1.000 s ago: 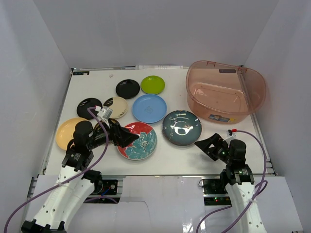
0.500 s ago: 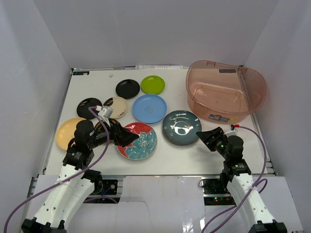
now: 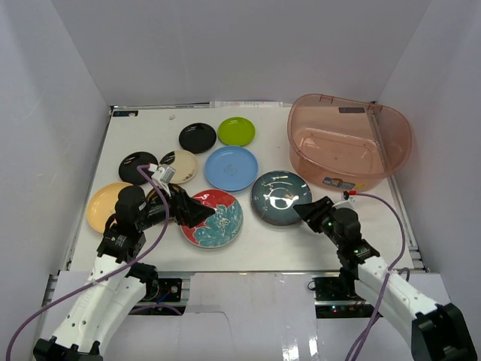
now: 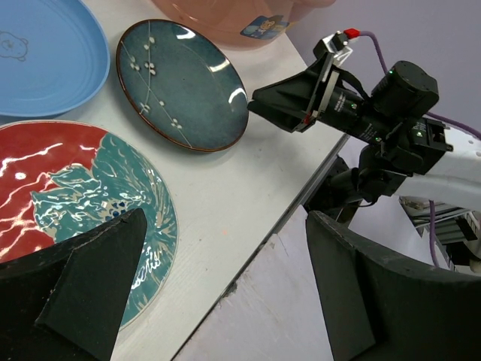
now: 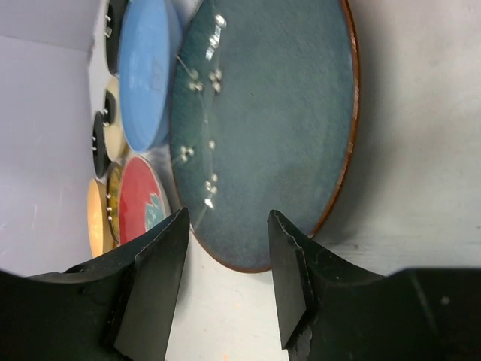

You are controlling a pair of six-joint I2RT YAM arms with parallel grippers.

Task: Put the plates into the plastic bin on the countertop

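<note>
The dark teal plate (image 3: 281,198) lies on the white countertop (image 3: 255,244), left of the pinkish plastic bin (image 3: 349,143). My right gripper (image 3: 304,210) is open and empty, low at that plate's near right rim; in the right wrist view the gripper (image 5: 225,218) has its fingers either side of the plate's (image 5: 278,135) edge. My left gripper (image 3: 197,214) is open and empty, over the red-and-teal floral plate (image 3: 222,222); in the left wrist view that gripper (image 4: 225,218) hangs past the floral plate (image 4: 68,188). The light blue plate (image 3: 231,168) lies behind.
A lime green plate (image 3: 236,131), two black plates (image 3: 198,138) (image 3: 137,167), a cream-and-black plate (image 3: 179,166) and a pale orange plate (image 3: 101,207) lie to the left. The amber plate is mostly hidden under my left arm. White walls enclose the countertop.
My right gripper has moved left and forward, up to the dark teal plate's rim. The left arm and the plates have not moved.
</note>
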